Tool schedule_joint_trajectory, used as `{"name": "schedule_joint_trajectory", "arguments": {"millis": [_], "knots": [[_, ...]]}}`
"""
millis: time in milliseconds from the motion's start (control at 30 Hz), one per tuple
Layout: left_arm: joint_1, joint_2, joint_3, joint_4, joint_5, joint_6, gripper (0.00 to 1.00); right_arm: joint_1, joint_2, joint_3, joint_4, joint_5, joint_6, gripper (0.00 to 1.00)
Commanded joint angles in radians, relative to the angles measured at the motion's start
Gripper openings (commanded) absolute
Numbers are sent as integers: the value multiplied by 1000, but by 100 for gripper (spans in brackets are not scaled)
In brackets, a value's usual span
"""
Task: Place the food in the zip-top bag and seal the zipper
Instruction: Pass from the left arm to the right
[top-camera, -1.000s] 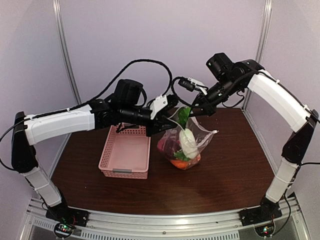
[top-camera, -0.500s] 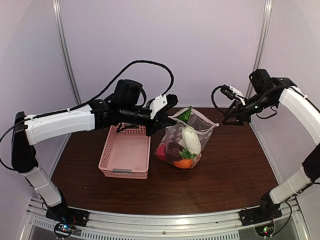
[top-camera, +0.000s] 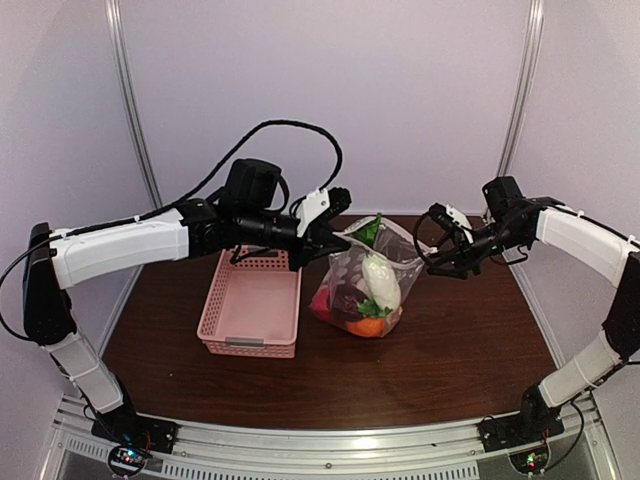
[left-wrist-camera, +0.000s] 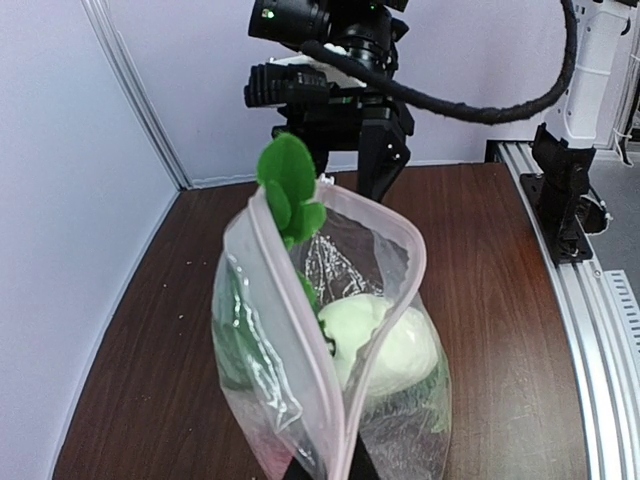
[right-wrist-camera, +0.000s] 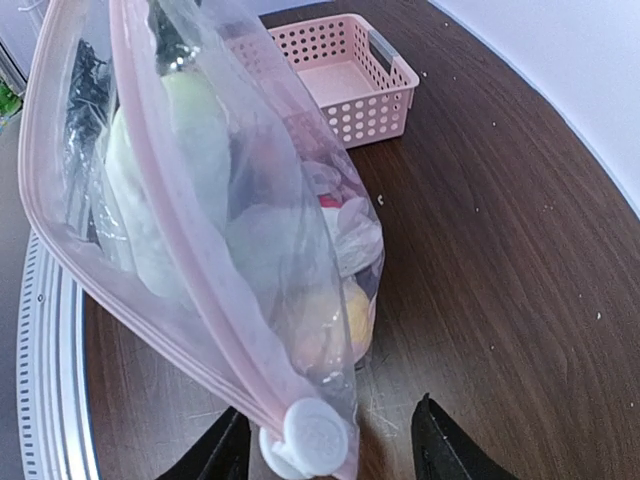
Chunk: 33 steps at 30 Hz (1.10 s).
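Top view, bag: the zip-top bag (top-camera: 368, 285) stands upright on the desk (top-camera: 460, 350) at centre frame, just right of the pink basket (top-camera: 252, 305). The food (top-camera: 355, 300) is inside it.
Top view, left hand: the left hand (top-camera: 335, 232) is pressed together on the bag's upper left mouth corner and holds it up.
Top view, right hand: the right hand (top-camera: 428, 250) sits at the bag's upper right corner.
Left wrist view, mouth: the zipper (left-wrist-camera: 418, 250) gapes along its length. The radish (left-wrist-camera: 385, 340) lies below it, and its green leaves (left-wrist-camera: 287, 190) poke above the rim at upper centre.
Right wrist view, slider: the white slider tab (right-wrist-camera: 315, 435) sits at bottom centre between the spread fingers, not clamped.
Step in hand: loading appears done; sealing is not yet begun.
Next move: the right hand should probably pinch the slider and draw it along the strip toward the left hand. The leaves risk fouling the zipper unless tucked below it.
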Motion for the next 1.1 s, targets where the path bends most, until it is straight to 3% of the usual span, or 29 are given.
{"name": "schedule_joint_trajectory", "arguments": {"millis": [0, 100, 267, 567, 700, 833, 933, 1067], "knots": [[15, 9, -16, 47, 49, -8, 4, -6, 11, -40, 146, -159, 11, 56], [25, 11, -23, 64, 61, -21, 4, -4, 34, -35, 165, -183, 23, 51], [39, 9, -36, 69, 45, -24, 4, -4, 60, -18, 105, -200, -7, 33], [49, 20, -45, 82, 41, -37, 4, -5, 45, -21, 91, -217, 1, 15], [51, 21, -44, 80, 32, -43, 4, -5, 27, -21, 114, -217, 33, 1], [52, 19, -9, 28, -6, -57, 4, -5, -22, 11, 77, -148, 50, 0], [52, -11, 33, -84, -55, -52, 5, -17, -92, 124, -82, -78, 1, 0], [52, -57, -46, -17, 18, -68, 13, -30, -190, 194, -79, 1, 78, 0]]}}
